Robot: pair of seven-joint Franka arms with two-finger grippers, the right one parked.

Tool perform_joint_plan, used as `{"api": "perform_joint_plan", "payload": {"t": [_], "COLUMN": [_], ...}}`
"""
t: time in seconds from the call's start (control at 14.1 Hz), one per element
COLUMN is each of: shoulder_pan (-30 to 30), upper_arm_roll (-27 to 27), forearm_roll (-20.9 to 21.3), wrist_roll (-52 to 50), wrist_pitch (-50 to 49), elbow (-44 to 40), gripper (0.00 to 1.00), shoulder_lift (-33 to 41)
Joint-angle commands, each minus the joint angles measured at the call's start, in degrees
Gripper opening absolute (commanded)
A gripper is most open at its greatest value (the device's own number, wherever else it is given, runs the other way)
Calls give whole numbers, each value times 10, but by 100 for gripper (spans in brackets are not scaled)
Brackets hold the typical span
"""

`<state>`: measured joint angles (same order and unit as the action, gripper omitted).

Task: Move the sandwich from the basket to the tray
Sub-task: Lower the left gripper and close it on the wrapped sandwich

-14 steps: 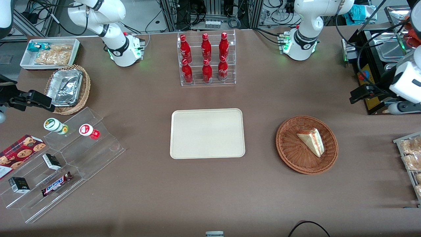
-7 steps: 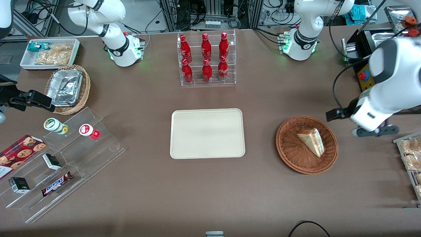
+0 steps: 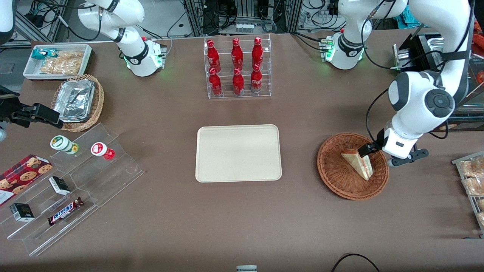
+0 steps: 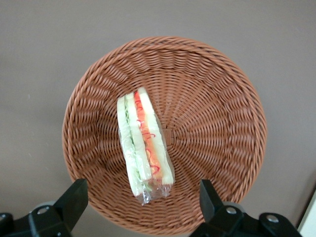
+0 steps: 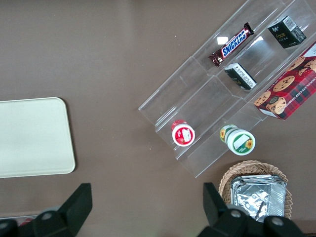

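Note:
The sandwich (image 3: 358, 163), a plastic-wrapped white-bread wedge with red and green filling, lies in the round reddish-brown wicker basket (image 3: 332, 173). The left wrist view shows the sandwich (image 4: 143, 145) lying across the basket's (image 4: 212, 113) floor. My gripper (image 3: 372, 150) hangs above the basket, over the end of the sandwich farther from the front camera. It is open and empty, with its black fingers (image 4: 74, 197) spread wide above the basket's rim. The cream-beige tray (image 3: 238, 153) lies flat at mid-table, beside the basket toward the parked arm's end.
A clear rack of red bottles (image 3: 237, 68) stands farther from the front camera than the tray. A clear stepped shelf (image 3: 72, 189) with snacks, a tan basket with a foil container (image 3: 77, 101) and a white snack bin (image 3: 56, 61) lie toward the parked arm's end. Bagged snacks (image 3: 470, 181) lie at the working arm's end.
The left arm has swung in from the working arm's end of the table and brought the gripper over the basket. The sandwich and basket have not moved.

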<state>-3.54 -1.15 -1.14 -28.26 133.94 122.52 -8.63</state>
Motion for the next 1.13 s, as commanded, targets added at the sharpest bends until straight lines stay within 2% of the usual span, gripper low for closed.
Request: {"api": "perform_joint_plan", "payload": {"t": [0.0,0.14,0.64,0.71,0.85,0.92,1.06], "shoulder_pan": [-5,-4,-12,-13,-12,-12,-12], "upper_arm_roll": [2,2,2,2,2,2,3], "forearm_roll": [3,3,-3,-3,-3,-3,-2], "wrist_roll": [-143,-194,-202,-203,-202,-195,-194], "wrist_pitch": [24,24,46,53,54,51,35], "elbow": [20,19,3,3,2,1,-16], "gripper": [100,100,100,88,30,13,8], "shoulder_lift": [-1,-17,-85,-92,-95,-92,-87]}}
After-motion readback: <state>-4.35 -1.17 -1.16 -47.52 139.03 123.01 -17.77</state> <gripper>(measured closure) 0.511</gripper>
